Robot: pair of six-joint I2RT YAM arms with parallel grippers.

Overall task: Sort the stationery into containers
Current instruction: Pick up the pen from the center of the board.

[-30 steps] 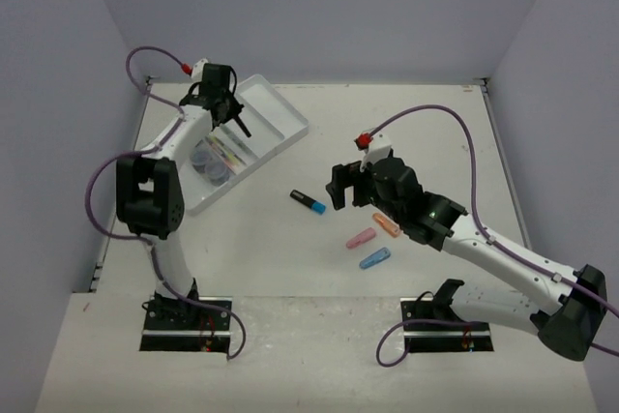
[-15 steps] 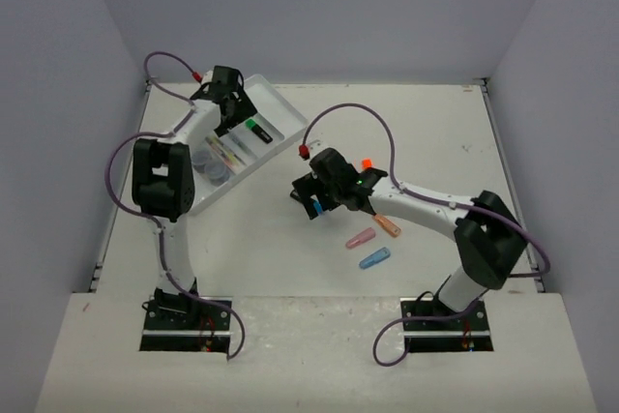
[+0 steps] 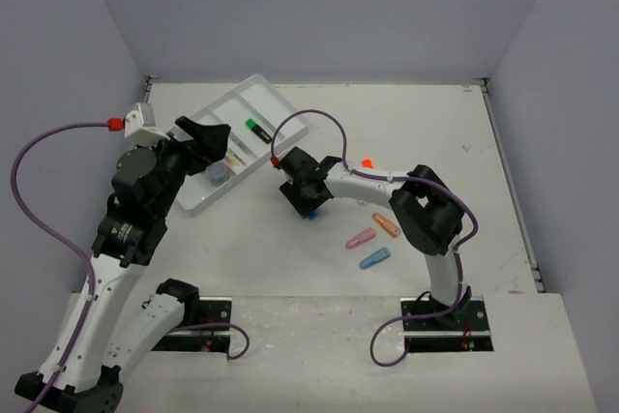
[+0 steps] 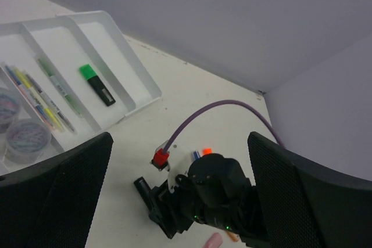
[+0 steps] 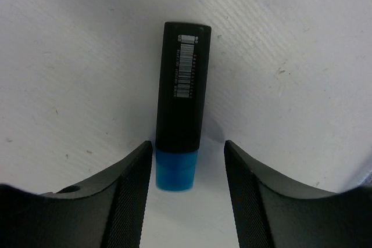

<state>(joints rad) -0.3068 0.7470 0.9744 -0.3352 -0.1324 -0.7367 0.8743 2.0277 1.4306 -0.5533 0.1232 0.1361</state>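
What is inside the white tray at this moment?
A green-capped highlighter lies in one compartment of the tray. Thin pens lie in the next ones, and two clear round jars beyond. The left fingers hide part of the tray.

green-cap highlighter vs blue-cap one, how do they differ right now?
Cap: green on the green-capped highlighter, blue on the blue-capped highlighter.
Place: the green one lies in a compartment of the white tray; the blue one on the bare table.
Grip: the right gripper straddles the blue one's cap end, jaws not closed; the green one lies free.
Both are short, black-bodied, lying flat.
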